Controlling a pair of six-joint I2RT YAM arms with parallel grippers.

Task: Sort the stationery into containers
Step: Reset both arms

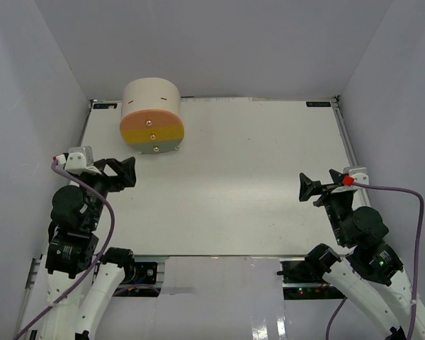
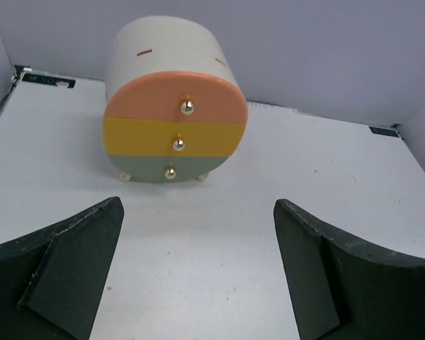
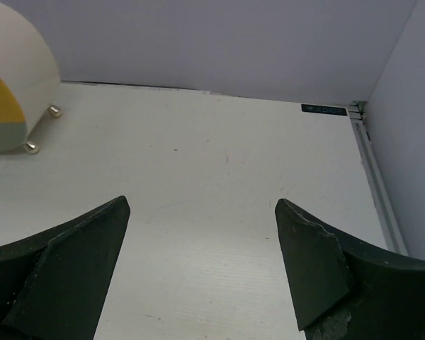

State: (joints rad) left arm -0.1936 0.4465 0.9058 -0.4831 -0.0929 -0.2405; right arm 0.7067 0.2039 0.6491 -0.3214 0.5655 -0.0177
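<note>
The containers are three drawers in a beige half-cylinder cabinet (image 1: 151, 99) at the table's back left: orange (image 2: 163, 103) on top, yellow (image 2: 149, 138) in the middle, grey-green (image 2: 145, 168) at the bottom. All three are pushed in, and each has a small brass knob. My left gripper (image 1: 129, 172) is open and empty, in front of the cabinet and well short of it. My right gripper (image 1: 304, 188) is open and empty over bare table at the right. In the right wrist view, part of the cabinet (image 3: 14, 71) shows at far left. No stationery is in view.
Pale walls (image 1: 28, 85) close in the white table (image 1: 241, 177) on the left, back and right. A metal rail (image 3: 374, 177) runs along the table's right edge. A purple cable (image 1: 404, 191) trails from the right wrist.
</note>
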